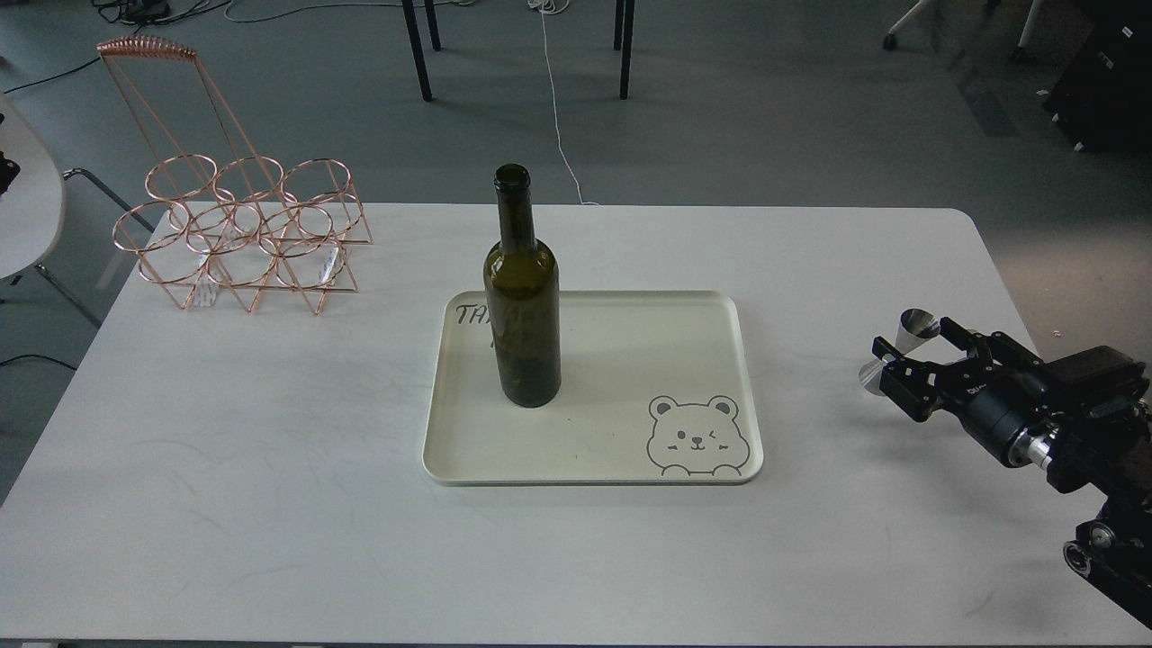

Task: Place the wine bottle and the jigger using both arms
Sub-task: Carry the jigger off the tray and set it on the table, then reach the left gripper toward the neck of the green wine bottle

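The wine bottle (522, 306) stands upright on the left half of the cream tray (630, 450) in the middle of the table. The jigger (917, 325) stands on the table near the right edge, outside the tray. My right gripper (913, 354) is low over the table there, its fingers spread on either side of the jigger, which stands upright. My left gripper shows only as a dark sliver (4, 171) at the far left edge of the view, well away from the bottle.
A copper wire bottle rack (238, 234) stands at the table's back left corner. The tray has a bear drawing (697, 436) at its front right. Chair legs and cables are on the floor behind the table.
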Action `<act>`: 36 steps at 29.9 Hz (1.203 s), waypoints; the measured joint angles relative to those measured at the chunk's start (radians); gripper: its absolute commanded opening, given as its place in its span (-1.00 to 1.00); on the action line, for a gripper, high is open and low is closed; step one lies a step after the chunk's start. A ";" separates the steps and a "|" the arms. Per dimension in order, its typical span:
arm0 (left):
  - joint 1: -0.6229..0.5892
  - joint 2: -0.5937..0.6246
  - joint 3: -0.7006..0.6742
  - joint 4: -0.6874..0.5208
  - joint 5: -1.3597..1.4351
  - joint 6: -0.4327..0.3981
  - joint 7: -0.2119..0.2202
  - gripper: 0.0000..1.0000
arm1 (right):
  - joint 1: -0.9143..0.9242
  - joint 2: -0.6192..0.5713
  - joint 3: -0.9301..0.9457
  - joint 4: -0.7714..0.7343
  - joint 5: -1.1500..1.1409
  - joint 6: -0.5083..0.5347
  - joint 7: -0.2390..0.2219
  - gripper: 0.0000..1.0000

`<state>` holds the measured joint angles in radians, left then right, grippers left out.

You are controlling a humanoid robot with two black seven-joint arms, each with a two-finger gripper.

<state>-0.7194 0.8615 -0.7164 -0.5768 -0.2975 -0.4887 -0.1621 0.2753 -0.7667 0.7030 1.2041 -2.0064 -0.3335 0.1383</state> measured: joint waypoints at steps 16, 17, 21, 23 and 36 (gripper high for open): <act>0.010 0.215 0.024 -0.322 0.276 0.000 -0.010 0.96 | 0.370 -0.104 0.009 -0.044 0.854 0.269 0.041 0.95; 0.011 0.238 0.024 -0.378 0.311 0.000 -0.011 0.96 | 0.398 -0.088 0.008 -0.072 0.910 0.283 0.040 0.95; 0.012 0.312 0.024 -0.575 0.471 0.000 -0.013 0.96 | 0.506 -0.019 0.005 -0.218 1.107 0.369 0.036 0.95; 0.012 0.333 0.021 -0.657 0.560 -0.001 -0.013 0.96 | 0.548 0.009 0.005 -0.287 1.172 0.416 0.035 0.95; 0.005 0.280 0.020 -1.060 1.350 0.108 -0.011 0.88 | 0.588 0.096 0.017 -0.482 1.657 0.613 0.022 0.95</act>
<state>-0.7148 1.1413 -0.6961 -1.6364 1.0530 -0.3809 -0.1734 0.8632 -0.6708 0.7201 0.7219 -0.3495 0.2794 0.1604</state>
